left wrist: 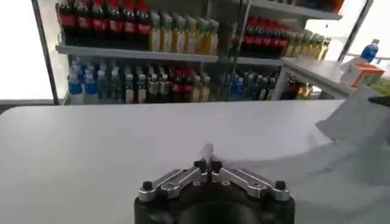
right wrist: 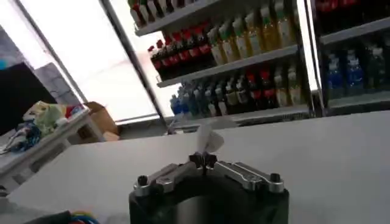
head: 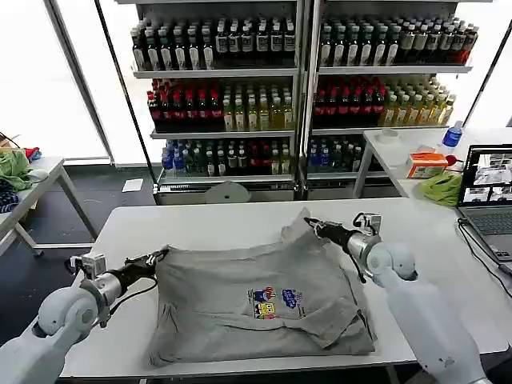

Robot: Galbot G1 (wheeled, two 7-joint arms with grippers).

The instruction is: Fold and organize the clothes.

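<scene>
Grippers at the far corners of a light grey shirt (head: 260, 300): left gripper (head: 162, 255) pinched tight on the cloth's far left corner, a sliver of fabric showing between its closed fingertips (left wrist: 208, 163); right gripper (head: 310, 224) likewise clamped on the raised far right corner, a tuft caught at its fingertips (right wrist: 204, 159); shirt spread, rumpled, across the white table (head: 200, 220), chest print up; folding judged barely begun, the main folds and tidying still to do.
</scene>
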